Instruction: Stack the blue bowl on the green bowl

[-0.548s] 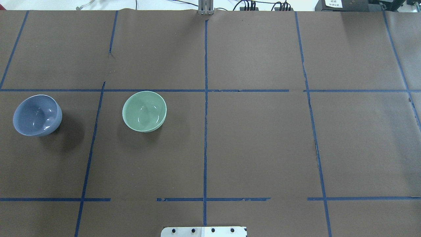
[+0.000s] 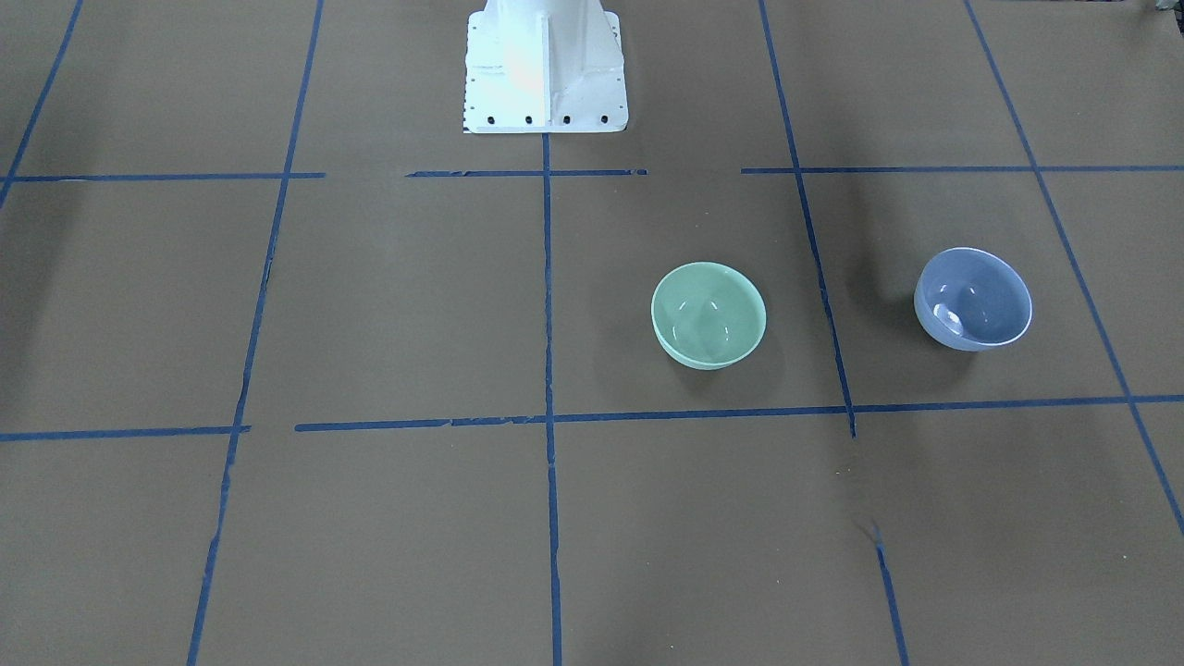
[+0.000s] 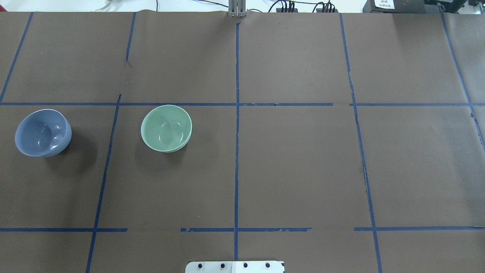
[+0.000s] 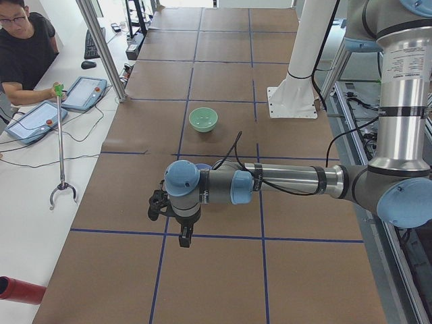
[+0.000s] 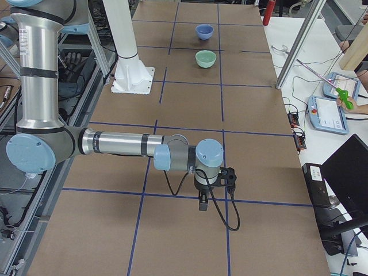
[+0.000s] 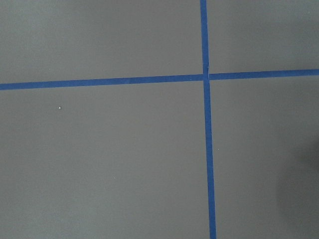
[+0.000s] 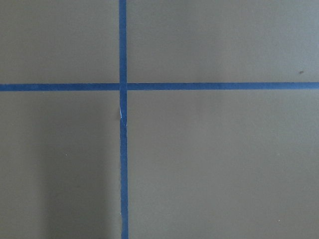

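The blue bowl (image 3: 43, 132) stands upright at the table's left side, also in the front view (image 2: 973, 298) and far off in the right side view (image 5: 204, 31). The green bowl (image 3: 166, 128) stands upright a bowl's width to its right, apart from it (image 2: 709, 314) (image 4: 203, 119) (image 5: 206, 58). Both bowls are empty. My left gripper (image 4: 183, 236) shows only in the left side view and my right gripper (image 5: 202, 202) only in the right side view, both pointing down above the table. I cannot tell whether either is open or shut.
Brown paper with a blue tape grid covers the table (image 3: 295, 167). The robot's white base (image 2: 544, 69) stands at the near middle edge. An operator with tablets (image 4: 82, 93) and a grabber stick (image 4: 61, 145) sits along the far side.
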